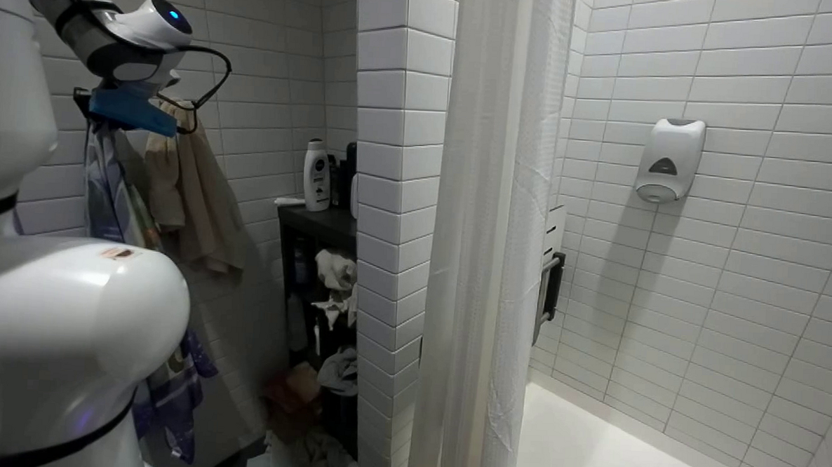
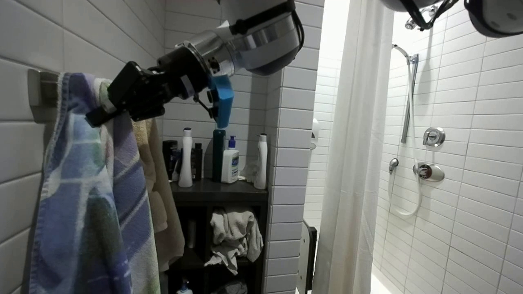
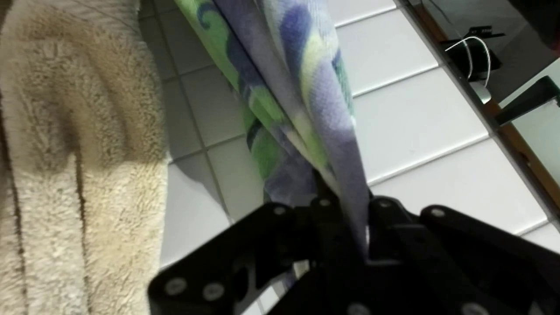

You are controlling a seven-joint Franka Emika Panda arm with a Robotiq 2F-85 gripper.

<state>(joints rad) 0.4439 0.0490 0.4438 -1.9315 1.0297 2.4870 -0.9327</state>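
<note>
A patterned towel in blue, purple and green hangs against the tiled wall. My black gripper is at its upper part, the fingers pressed into the cloth. From the wrist view, a purple and green fold of the towel runs down between the jaws, and the gripper is shut on it. A beige towel hangs close beside, apart from the fingers; it also shows behind the patterned one in both exterior views. A blue part on the wrist hides most of the gripper in an exterior view.
A metal wall mount stands at the patterned towel's top. Several bottles are on a dark shelf unit, with crumpled cloths in its compartments. A tiled pillar and a shower curtain stand beyond it.
</note>
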